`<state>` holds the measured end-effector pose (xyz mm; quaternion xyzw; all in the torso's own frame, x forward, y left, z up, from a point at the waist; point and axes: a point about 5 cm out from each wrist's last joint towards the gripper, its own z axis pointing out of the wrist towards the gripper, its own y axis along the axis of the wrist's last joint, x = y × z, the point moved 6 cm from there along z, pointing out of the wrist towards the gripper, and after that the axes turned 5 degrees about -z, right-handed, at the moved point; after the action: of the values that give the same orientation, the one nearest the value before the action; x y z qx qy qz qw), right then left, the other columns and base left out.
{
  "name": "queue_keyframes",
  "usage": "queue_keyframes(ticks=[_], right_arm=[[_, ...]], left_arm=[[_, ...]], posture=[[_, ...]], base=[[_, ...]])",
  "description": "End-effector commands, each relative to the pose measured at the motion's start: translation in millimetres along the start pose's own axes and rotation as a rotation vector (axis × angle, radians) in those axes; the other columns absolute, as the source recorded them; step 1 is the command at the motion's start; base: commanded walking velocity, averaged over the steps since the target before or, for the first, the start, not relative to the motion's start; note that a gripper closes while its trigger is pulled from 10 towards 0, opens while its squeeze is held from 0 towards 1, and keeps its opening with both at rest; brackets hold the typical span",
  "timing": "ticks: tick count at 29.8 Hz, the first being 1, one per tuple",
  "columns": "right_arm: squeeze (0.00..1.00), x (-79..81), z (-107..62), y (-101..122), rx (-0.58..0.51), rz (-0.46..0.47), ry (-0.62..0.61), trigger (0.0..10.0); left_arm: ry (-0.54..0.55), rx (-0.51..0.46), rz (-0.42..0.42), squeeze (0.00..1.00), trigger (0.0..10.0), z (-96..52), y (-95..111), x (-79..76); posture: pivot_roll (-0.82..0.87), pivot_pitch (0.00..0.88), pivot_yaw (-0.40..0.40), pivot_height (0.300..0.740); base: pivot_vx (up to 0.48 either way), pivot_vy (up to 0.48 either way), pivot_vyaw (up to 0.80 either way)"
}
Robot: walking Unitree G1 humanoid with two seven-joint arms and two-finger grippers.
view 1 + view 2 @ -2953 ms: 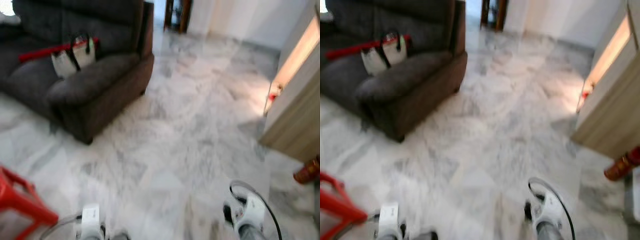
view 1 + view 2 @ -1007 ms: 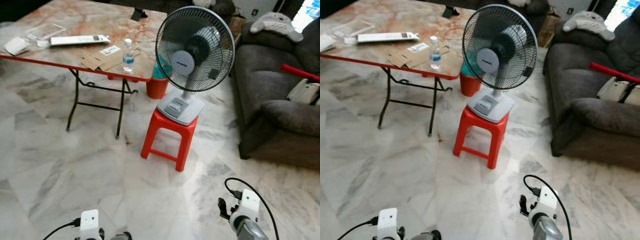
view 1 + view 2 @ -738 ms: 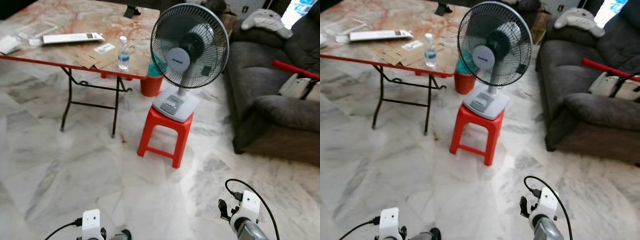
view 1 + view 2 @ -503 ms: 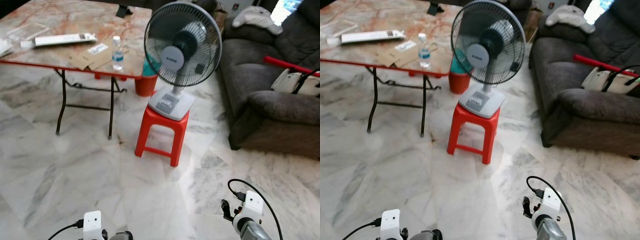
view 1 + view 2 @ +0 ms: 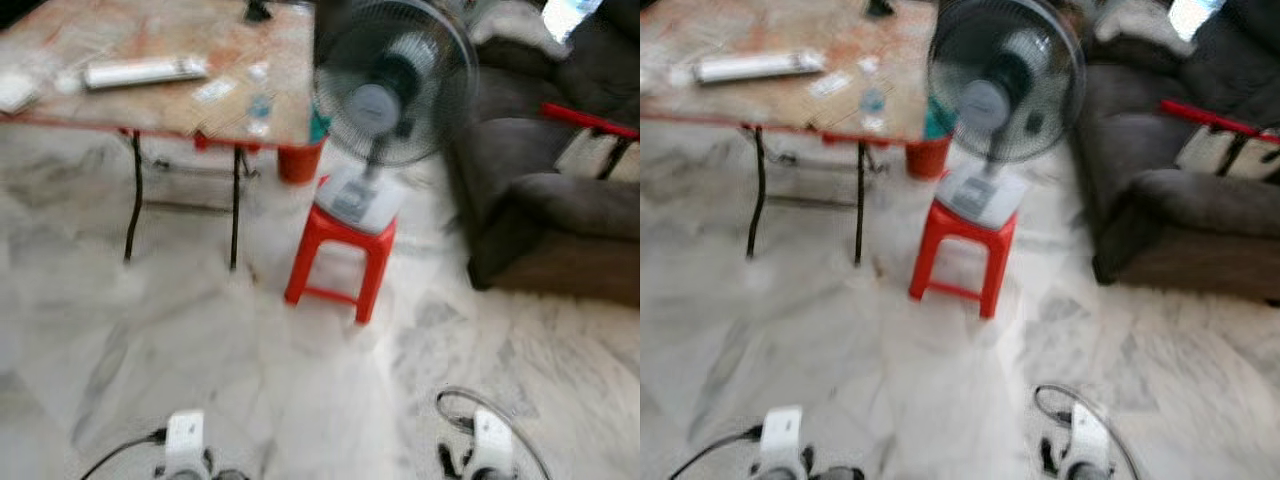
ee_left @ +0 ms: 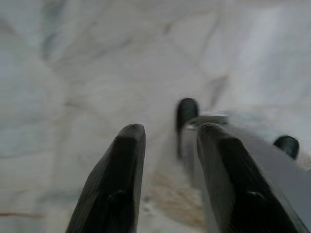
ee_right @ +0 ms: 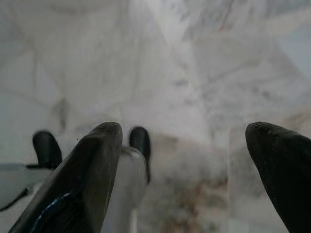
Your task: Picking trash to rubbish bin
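Observation:
The eye views are blurred by motion. A small orange-red bin (image 5: 298, 162) stands on the floor under the far edge of the folding table (image 5: 60, 122), behind the fan. On the table lie a small water bottle (image 5: 260, 108), flat cardboard pieces (image 5: 215, 92) and a long white box (image 5: 140, 72). Both arms hang low, and their wrists show at the lower edge of the eye views. My left gripper (image 6: 167, 138) points at the marble floor with a narrow gap between its fingers and nothing in it. My right gripper (image 7: 184, 128) is wide open over bare floor.
A grey standing fan (image 5: 392, 95) sits on a red plastic stool (image 5: 340, 255) in mid-room. A dark sofa (image 5: 560, 200) at the right holds a bag and a red stick (image 5: 590, 120). White marble floor (image 5: 200, 340) stretches from me to the stool.
The camera has swung from the sofa and doorway to the table, fan and stool, and the picture is now blurred and slightly shifted. Both arms hang as before.

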<state>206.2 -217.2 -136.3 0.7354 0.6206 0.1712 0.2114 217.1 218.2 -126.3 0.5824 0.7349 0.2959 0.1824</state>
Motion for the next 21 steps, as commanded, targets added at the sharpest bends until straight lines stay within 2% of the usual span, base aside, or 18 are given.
queue_keyframes(ticks=[1, 2, 5, 12, 17, 21], right_arm=[[0.0, -16.0, -1.6, -3.0, 0.01, -0.012, -0.044, 10.0], [0.0, -16.7, -1.6, -0.5, 0.001, 0.001, -0.042, 10.0], [0.0, -15.9, -1.4, 1.4, -0.001, -0.033, -0.028, 10.0], [0.0, -13.9, -1.4, 2.5, -0.012, -0.041, -0.016, 10.0], [0.0, -15.2, -1.7, 2.4, -0.023, 0.002, -0.023, 10.0], [0.0, -19.4, -2.0, 5.9, -0.041, 0.038, -0.039, 10.0]], left_arm=[[-0.018, 0.025, 0.005, 0.0, 10.0, -2.5, -10.5, -9.3], [-0.024, 0.027, 0.015, 0.0, 10.0, -3.0, -12.0, -10.2], [-0.035, 0.035, 0.041, 0.0, 10.0, -3.7, -15.3, -12.1], [-0.029, 0.016, 0.024, 0.0, 10.0, -3.2, -10.6, -12.5], [-0.03, 0.023, 0.017, 0.0, 10.0, -3.1, -11.4, -12.5], [-0.031, 0.017, 0.016, 0.0, 10.0, -2.4, -8.0, -14.6]], posture=[[0.01, 0.15, -0.112, 0.74], [-0.01, 0.153, -0.111, 0.74], [-0.01, 0.153, -0.111, 0.74], [0.02, 0.16, -0.111, 0.74], [0.01, 0.157, -0.116, 0.74], [0.02, 0.154, -0.116, 0.74]], base=[[0.0, 0.0, 0.0], [0.0, 0.0, 0.0], [0.0, 0.0, 0.0], [0.0, 0.0, 0.0], [0.0, 0.0, 0.0], [0.0, 0.297, 0.0]])
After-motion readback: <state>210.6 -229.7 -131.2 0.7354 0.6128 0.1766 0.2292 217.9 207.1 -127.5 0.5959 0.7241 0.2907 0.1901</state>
